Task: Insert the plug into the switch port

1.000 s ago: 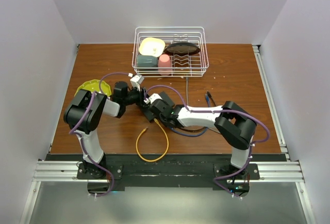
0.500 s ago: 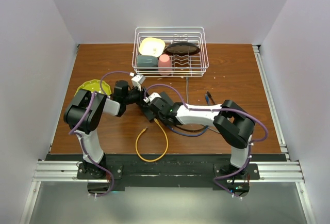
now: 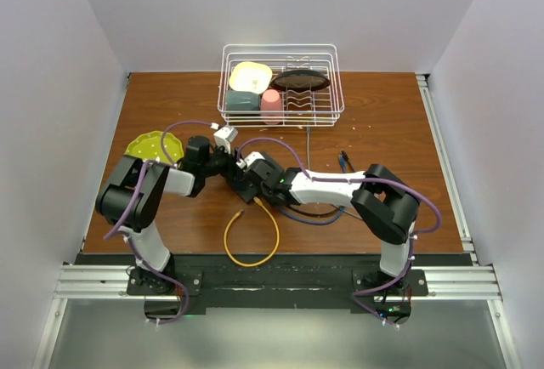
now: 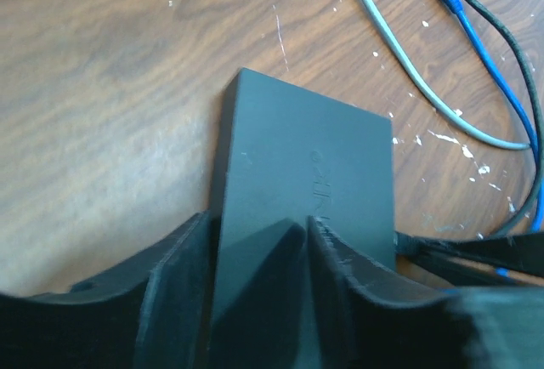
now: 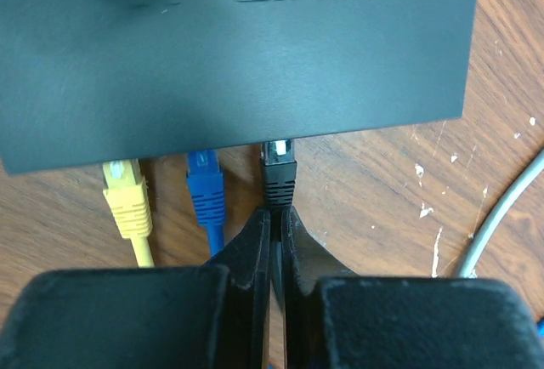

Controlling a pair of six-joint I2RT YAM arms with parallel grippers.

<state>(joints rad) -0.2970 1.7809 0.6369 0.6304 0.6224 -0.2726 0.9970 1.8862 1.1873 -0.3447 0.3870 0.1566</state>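
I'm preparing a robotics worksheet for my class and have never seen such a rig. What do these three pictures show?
Two robot arms bolted to a wooden table each end in a two-finger gripper. One picture looks down from above; the others come from wrist cameras. The left gripper is opening at a dark grey network switch. The right gripper pinches the cable behind a black plug at the switch's edge, beside a blue plug and a yellow plug. A wire dish rack and a looped yellow cable also sit on the table.
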